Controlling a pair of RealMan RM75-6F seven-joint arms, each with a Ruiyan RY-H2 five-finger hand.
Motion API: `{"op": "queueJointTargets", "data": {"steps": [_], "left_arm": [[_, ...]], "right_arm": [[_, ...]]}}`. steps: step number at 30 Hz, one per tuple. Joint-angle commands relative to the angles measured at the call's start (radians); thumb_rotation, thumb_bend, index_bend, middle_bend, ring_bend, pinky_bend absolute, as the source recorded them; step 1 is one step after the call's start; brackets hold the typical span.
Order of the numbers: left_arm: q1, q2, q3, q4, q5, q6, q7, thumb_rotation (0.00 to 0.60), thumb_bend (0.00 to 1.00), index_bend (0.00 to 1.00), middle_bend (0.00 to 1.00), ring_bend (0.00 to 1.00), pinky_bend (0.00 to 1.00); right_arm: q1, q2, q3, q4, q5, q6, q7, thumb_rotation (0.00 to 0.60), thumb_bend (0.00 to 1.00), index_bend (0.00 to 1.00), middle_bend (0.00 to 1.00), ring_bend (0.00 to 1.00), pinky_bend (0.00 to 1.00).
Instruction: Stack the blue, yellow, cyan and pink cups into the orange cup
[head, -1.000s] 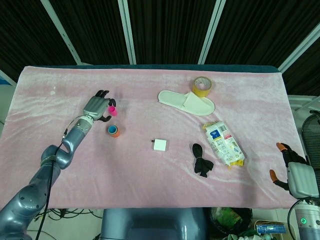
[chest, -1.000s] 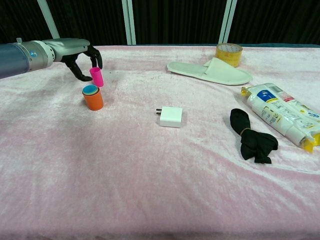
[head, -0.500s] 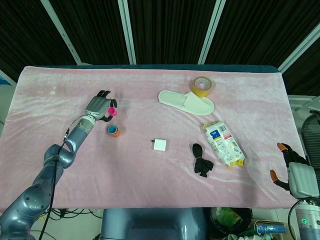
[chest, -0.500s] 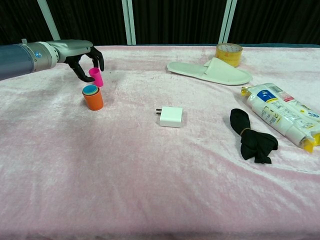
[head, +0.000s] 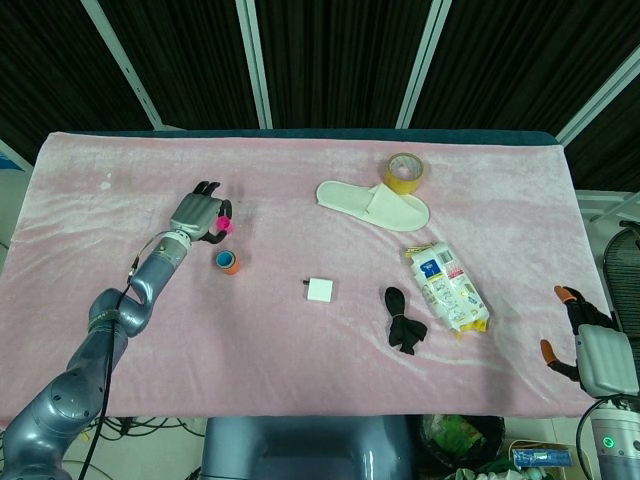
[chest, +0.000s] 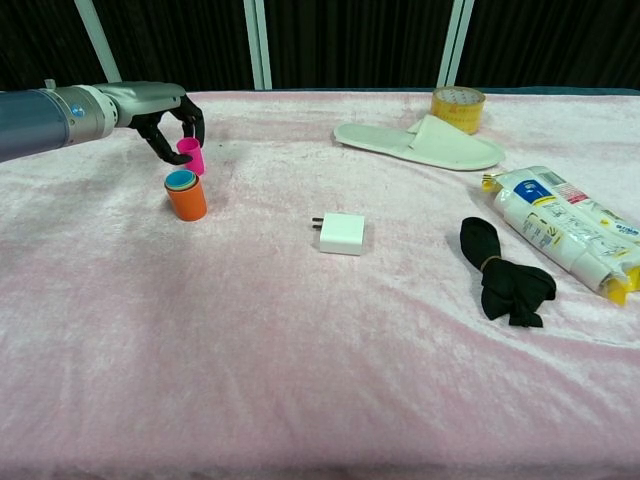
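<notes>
The orange cup (head: 228, 263) (chest: 186, 197) stands at the left of the pink cloth, with other cups nested inside it and a cyan rim showing on top. Just behind it stands the pink cup (head: 226, 225) (chest: 190, 156), upright and on the cloth. My left hand (head: 200, 213) (chest: 168, 113) reaches over from the left, its thumb and fingers wrapped around the pink cup. My right hand (head: 588, 343) hangs off the table's right front corner, fingers apart and holding nothing.
A white charger block (head: 320, 290) (chest: 342, 233) lies mid-table. To the right are a black knotted cloth (chest: 505, 270), a snack pack (chest: 565, 228), a white slipper (chest: 420, 143) and a tape roll (chest: 458, 106).
My left hand's fingers have closed in around the pink cup, which shifted slightly toward the hand. The right hand has not moved.
</notes>
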Motion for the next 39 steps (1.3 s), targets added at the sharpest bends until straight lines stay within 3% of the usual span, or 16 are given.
{"op": "queueJointTargets", "data": {"steps": [1, 7, 10, 14, 19, 25, 29, 39], "left_arm": [[0.0, 0.0, 0.0, 0.0, 0.0, 0.001, 0.001, 0.6, 0.4, 0.46, 0.51, 0.0, 0.0], [0.005, 0.024, -0.008, -0.025, -0.003, 0.053, -0.002, 0.6, 0.4, 0.47, 0.51, 0.0, 0.0], [0.019, 0.063, -0.015, -0.067, -0.001, 0.131, 0.001, 0.6, 0.4, 0.46, 0.51, 0.0, 0.0], [0.051, 0.141, -0.022, -0.173, 0.003, 0.248, 0.015, 0.6, 0.4, 0.46, 0.51, 0.0, 0.0], [0.109, 0.293, -0.011, -0.398, 0.018, 0.354, 0.088, 0.6, 0.4, 0.47, 0.51, 0.0, 0.0], [0.169, 0.485, 0.013, -0.723, 0.0, 0.352, 0.203, 0.6, 0.4, 0.46, 0.51, 0.0, 0.0], [0.179, 0.541, 0.016, -0.844, -0.021, 0.318, 0.251, 0.6, 0.4, 0.46, 0.51, 0.0, 0.0], [0.173, 0.544, 0.026, -0.892, -0.004, 0.28, 0.261, 0.6, 0.4, 0.46, 0.51, 0.0, 0.0]], "right_arm": [[0.0, 0.0, 0.0, 0.0, 0.001, -0.001, 0.001, 0.6, 0.3, 0.14, 0.1, 0.17, 0.24], [0.0, 0.0, 0.001, 0.0, 0.002, 0.0, 0.0, 0.6, 0.3, 0.14, 0.1, 0.17, 0.24], [0.0, 0.0, 0.002, 0.0, 0.004, -0.001, 0.0, 0.6, 0.3, 0.14, 0.1, 0.17, 0.24], [0.001, -0.001, 0.001, 0.001, 0.001, -0.001, -0.002, 0.6, 0.3, 0.14, 0.1, 0.17, 0.24], [0.001, -0.003, -0.001, 0.0, -0.004, 0.002, -0.006, 0.6, 0.3, 0.14, 0.1, 0.17, 0.24], [0.0, -0.003, -0.001, 0.0, -0.006, 0.006, -0.008, 0.6, 0.3, 0.14, 0.1, 0.17, 0.24], [-0.001, -0.004, -0.004, -0.001, -0.013, 0.009, -0.011, 0.6, 0.3, 0.14, 0.1, 0.17, 0.24], [-0.002, -0.004, -0.001, 0.001, -0.008, 0.01, -0.01, 0.6, 0.3, 0.14, 0.1, 0.17, 0.24]]}}
